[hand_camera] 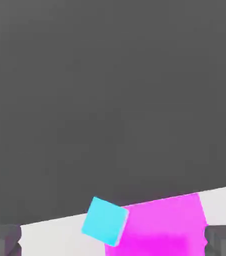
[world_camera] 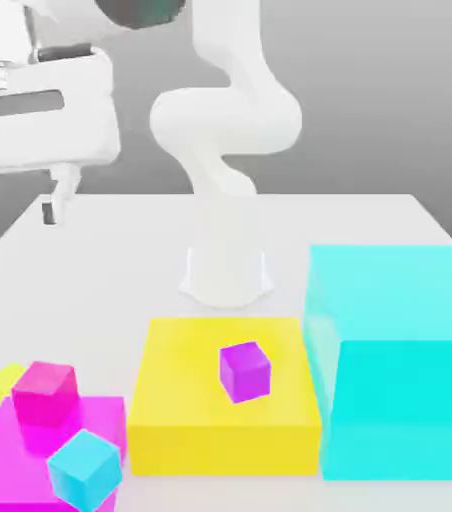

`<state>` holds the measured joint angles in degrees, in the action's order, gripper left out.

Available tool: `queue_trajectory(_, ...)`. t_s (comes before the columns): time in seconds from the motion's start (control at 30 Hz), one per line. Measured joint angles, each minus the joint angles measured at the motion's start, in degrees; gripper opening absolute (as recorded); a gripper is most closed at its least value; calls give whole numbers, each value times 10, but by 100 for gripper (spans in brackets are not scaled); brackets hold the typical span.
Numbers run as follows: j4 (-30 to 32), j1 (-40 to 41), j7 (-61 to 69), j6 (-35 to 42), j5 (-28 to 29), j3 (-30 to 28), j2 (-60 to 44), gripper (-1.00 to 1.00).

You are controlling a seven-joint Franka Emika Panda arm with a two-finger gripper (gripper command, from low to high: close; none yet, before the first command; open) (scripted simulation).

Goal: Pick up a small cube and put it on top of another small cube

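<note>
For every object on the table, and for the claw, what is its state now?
claw: open, holding nothing.
small yellow cube: on the table, partly hidden behind the magenta cube.
small magenta cube: resting on the flat magenta block.
small cyan cube: tilted, overlapping the flat magenta block's edge.
small purple cube: tilted, on the flat yellow block.
large cyan block: standing on the table, nothing on top.
</note>
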<state>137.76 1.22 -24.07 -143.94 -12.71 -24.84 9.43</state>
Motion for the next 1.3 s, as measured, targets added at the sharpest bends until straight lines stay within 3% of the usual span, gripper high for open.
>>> queue_trajectory(0.2,39,58,55,-58,-45,-34,-123,0)
queue_trajectory(0.4,97,90,49,-135,-50,-62,-217,0)
queue_trajectory(0.63,78,172,130,-209,-167,45,-317,0)
queue_trajectory(0.67,74,184,140,-217,-181,60,-329,-100)
queue_trajectory(0.87,73,191,145,-221,-187,68,-335,-100)
queue_trajectory(1.13,103,112,47,-154,-58,-38,-232,-100)
queue_trajectory(1.3,42,91,96,-50,-21,-19,-173,-100)
